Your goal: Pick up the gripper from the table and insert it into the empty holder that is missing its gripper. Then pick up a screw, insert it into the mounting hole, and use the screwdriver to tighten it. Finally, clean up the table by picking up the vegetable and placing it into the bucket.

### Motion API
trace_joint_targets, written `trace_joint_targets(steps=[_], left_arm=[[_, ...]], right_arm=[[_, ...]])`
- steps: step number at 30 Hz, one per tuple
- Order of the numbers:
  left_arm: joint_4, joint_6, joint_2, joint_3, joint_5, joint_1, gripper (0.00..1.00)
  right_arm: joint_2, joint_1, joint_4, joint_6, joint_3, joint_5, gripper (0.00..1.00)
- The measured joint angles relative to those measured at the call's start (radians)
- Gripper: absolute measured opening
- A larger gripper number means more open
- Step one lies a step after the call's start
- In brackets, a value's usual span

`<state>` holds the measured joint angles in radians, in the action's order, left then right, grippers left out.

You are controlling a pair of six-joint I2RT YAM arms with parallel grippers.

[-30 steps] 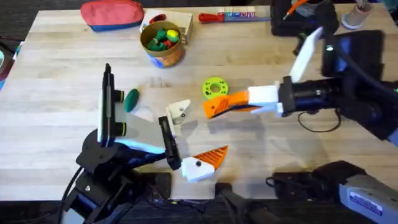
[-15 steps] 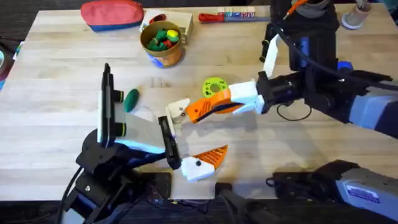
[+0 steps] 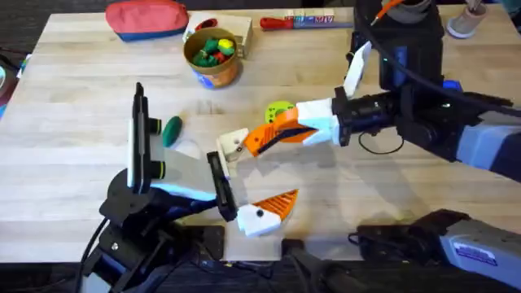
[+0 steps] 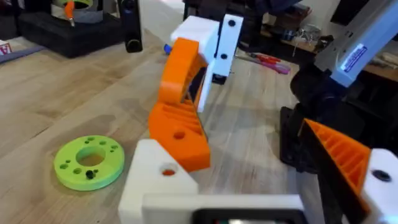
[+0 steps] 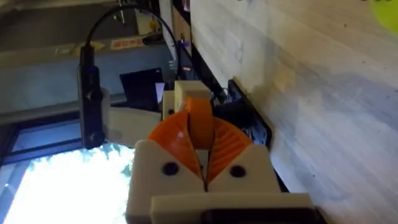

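Note:
My right gripper [image 3: 264, 140] is shut on the gripper [image 4: 180, 134], a ribbed orange wedge. It holds the wedge against the holder [image 3: 236, 145], the plain white finger of my left gripper [image 3: 254, 177]. In the left wrist view the wedge's lower end lies on the holder [image 4: 155, 183]. My left gripper is open with nothing between its fingers, and its other finger [image 3: 273, 207] carries an orange pad. The dark green vegetable [image 3: 172, 130] lies left of the holder. The bucket [image 3: 213, 55], at the back, holds small toys. The screw stands in a yellow-green ring, and the screwdriver lies on the table, seen in the left wrist view.
A yellow-green ring [image 3: 279, 110] lies just behind the right gripper. A red pouch [image 3: 146, 18] and a red-handled tool [image 3: 281, 22] lie along the far edge. Dark equipment [image 3: 403, 32] stands at the back right.
The right gripper has carried the orange wedge leftward from mid-table, and it now touches the white holder. The left arm has stayed put.

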<state>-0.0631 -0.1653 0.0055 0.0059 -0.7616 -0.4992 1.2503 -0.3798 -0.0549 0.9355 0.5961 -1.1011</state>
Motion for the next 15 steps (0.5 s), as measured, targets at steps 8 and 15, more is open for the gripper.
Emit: trace_joint_targets(steps=[8,15], left_arm=[[0.003,0.000,0.000,0.000,0.059,0.009,0.988],[0.008,-0.004,0.000,0.000,0.173,0.018,0.988]], right_arm=[[0.000,-0.057,-0.085,0.084,0.000,0.113,0.003],[0.000,-0.164,-0.204,0.161,0.000,0.294,0.003]])
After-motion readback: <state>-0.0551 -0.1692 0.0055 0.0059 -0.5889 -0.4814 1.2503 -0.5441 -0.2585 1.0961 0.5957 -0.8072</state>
